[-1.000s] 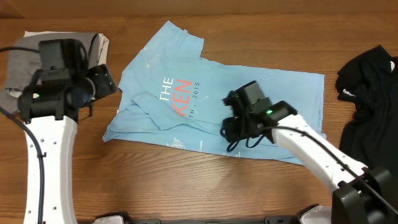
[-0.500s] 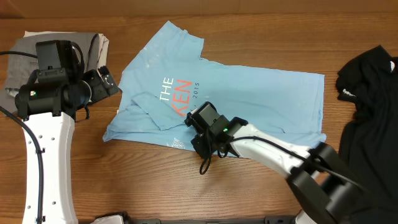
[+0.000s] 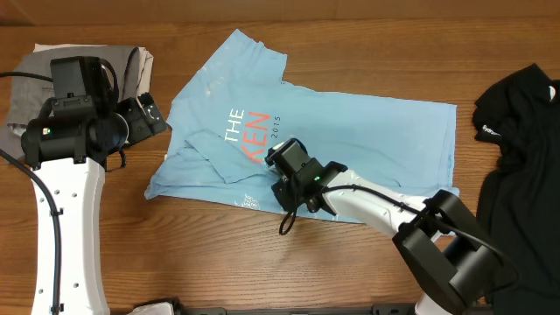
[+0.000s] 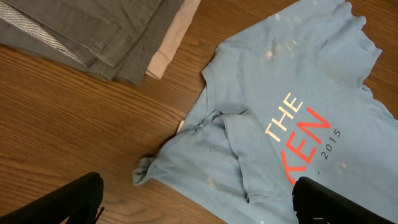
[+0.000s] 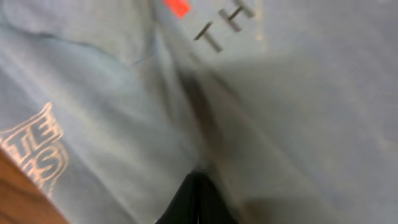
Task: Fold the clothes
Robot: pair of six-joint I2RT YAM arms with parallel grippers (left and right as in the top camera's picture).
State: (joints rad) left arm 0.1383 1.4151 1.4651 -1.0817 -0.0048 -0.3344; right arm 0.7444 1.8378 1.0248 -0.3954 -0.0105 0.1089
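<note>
Right gripper [image 5: 199,196] pinched shut on a ridge of the light blue T-shirt [image 3: 350,131] at its near hem, shifted left from the shirt's right half, shirt unmoved, flat on the table [image 3: 262,262], left gripper [image 4: 199,202] spread wider than before, empty, grey trousers [image 4: 81,31] far left

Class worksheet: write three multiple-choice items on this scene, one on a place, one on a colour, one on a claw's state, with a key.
1. The grey trousers lie where relative to the light blue T-shirt? A) left of it B) on it C) right of it
2. The shirt's large letters KEN are: A) green B) orange-red C) black
3. The left claw is: A) open, empty B) shut on the trousers C) shut on the shirt
Key: 1 A, overhead shows them at the table's left end; 2 B, the print reads orange-red; 3 A, its fingers stand wide apart, gripping nothing.
</note>
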